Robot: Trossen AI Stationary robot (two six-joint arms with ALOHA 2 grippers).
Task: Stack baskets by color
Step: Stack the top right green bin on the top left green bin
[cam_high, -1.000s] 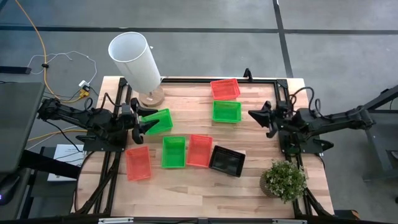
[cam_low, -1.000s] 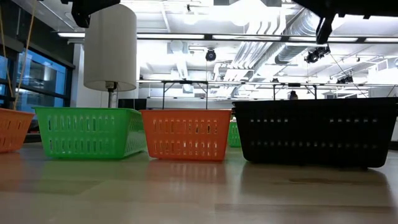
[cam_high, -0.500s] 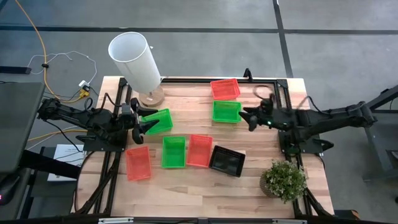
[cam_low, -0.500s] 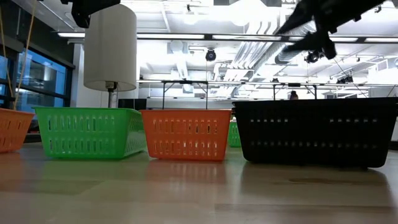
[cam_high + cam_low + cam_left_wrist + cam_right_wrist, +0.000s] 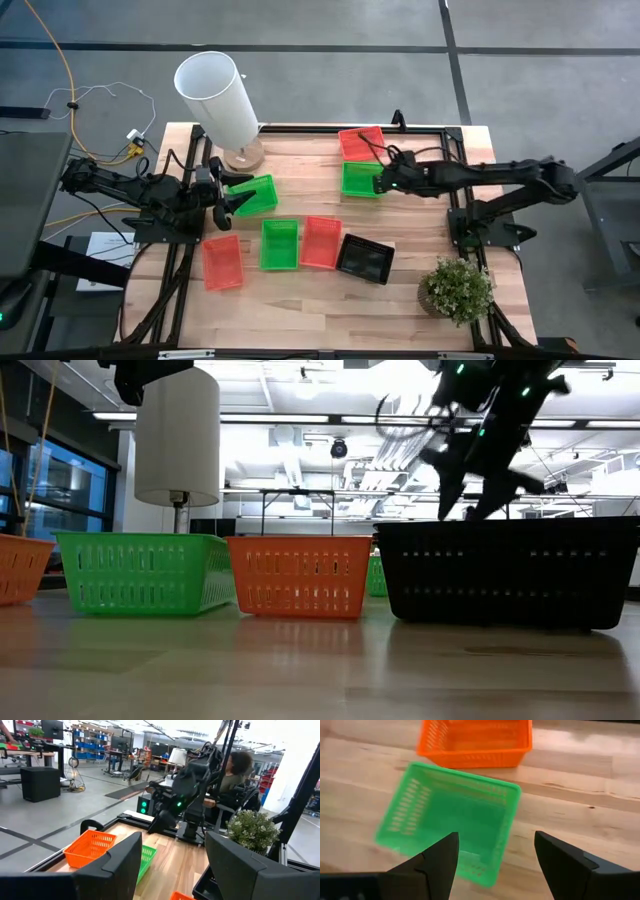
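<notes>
Step in hand: right gripper (image 5: 492,865) hangs with jaws apart over the green basket (image 5: 363,179) beside the far red basket (image 5: 361,142) (reach judged, not grasp).
Next move: lower the jaws astride its rim, clamp, lift.
Counter (image 5: 400,300): baskets spread, none held.
Left gripper (image 5: 228,196): jaws apart, waiting beside another green basket (image 5: 253,193).
Baskets in view: three green, three red, one black (image 5: 364,258).

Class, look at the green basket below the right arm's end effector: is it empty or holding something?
Empty. The right wrist view looks straight into the green basket and shows only its bare mesh floor.
</notes>
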